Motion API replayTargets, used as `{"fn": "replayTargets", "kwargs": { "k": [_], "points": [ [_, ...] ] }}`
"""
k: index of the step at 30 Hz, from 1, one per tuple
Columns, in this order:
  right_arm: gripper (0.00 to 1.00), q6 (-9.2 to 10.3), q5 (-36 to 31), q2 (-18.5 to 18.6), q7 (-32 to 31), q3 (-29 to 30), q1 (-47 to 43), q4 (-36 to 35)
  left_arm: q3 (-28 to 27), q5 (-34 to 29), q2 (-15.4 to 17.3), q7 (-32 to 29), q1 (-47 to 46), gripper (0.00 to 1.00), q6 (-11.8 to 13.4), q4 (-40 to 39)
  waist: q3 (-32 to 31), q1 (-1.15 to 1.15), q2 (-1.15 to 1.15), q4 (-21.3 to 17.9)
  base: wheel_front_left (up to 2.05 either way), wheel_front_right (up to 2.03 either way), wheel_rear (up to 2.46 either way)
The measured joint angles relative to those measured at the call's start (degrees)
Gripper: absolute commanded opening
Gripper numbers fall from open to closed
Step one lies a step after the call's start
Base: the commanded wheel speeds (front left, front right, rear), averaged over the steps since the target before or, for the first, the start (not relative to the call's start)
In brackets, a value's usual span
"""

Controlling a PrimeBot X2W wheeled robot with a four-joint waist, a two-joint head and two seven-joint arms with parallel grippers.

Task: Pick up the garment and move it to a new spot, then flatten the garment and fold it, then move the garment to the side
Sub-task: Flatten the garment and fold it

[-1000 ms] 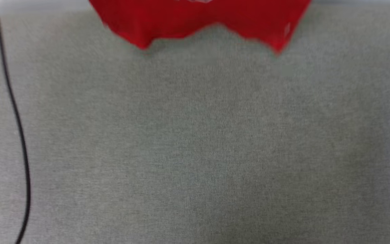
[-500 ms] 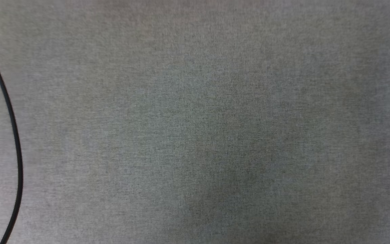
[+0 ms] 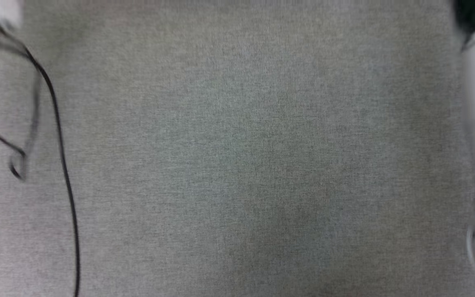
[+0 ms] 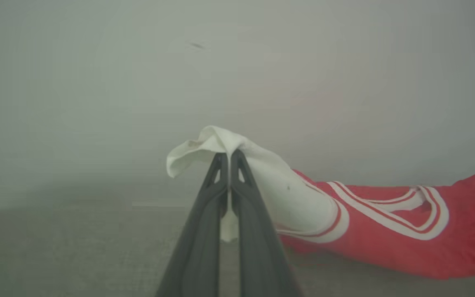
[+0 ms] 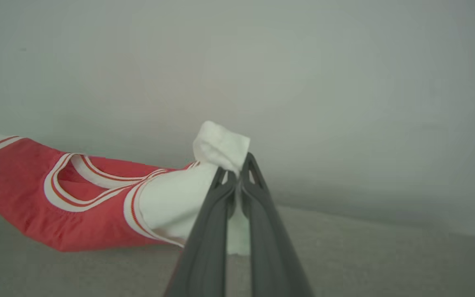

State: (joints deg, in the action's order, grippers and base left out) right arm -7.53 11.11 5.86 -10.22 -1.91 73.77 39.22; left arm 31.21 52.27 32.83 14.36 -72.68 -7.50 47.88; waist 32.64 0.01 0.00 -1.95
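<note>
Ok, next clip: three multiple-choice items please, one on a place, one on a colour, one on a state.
1. Where does the left gripper hold the garment? A. red hem B. white sleeve C. neck opening
2. What colour is the cable on the grey surface? A. black B. red C. white
3. How is the right gripper? A. wide open B. shut on nothing C. shut on the garment
1 B: white cloth bunches between its fingers. 2 A: a black line curves down the head view's left. 3 C: its fingers pinch white sleeve cloth.
</note>
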Motion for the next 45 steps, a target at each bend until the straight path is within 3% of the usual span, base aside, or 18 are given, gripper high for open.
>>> {"fn": "replayTargets", "kwargs": {
  "k": [8,16,22,31,45],
  "points": [
    [0.0,0.02,6.6,2.8,2.2,-1.7,-21.7,-5.6,0.7,3.9,-0.3,0.5,19.8,0.0,0.0,-6.6,-5.3,-0.01,0.0,1.3,0.0,0.0,0.0],
    [0.0,0.02,11.3,4.5,2.1,2.0,-40.1,-13.1,-6.8,-1.5,-2.4,0.5,36.7,0.0,0.0,-15.3,-11.6,-0.02,0.0,2.9,0.0,0.0,0.0],
    [0.0,0.02,12.3,3.7,0.0,5.1,-52.7,-19.9,-11.0,-4.8,-3.4,0.5,48.5,0.0,0.2,-20.1,-17.0,-0.03,0.0,3.6,0.0,0.0,0.0],
    [0.0,0.02,13.7,0.8,-3.2,9.7,-70.1,-28.5,-12.2,-4.5,-5.1,0.6,64.3,0.0,2.8,-24.3,-24.6,-0.03,0.01,3.9,0.0,0.0,0.0],
    [0.0,0.01,15.7,-2.8,-5.4,13.7,-89.0,-33.2,-11.1,-4.3,-4.6,-0.6,81.8,0.0,10.8,-32.0,-32.5,-0.02,0.0,3.2,0.0,0.0,0.0]
  ]
}}
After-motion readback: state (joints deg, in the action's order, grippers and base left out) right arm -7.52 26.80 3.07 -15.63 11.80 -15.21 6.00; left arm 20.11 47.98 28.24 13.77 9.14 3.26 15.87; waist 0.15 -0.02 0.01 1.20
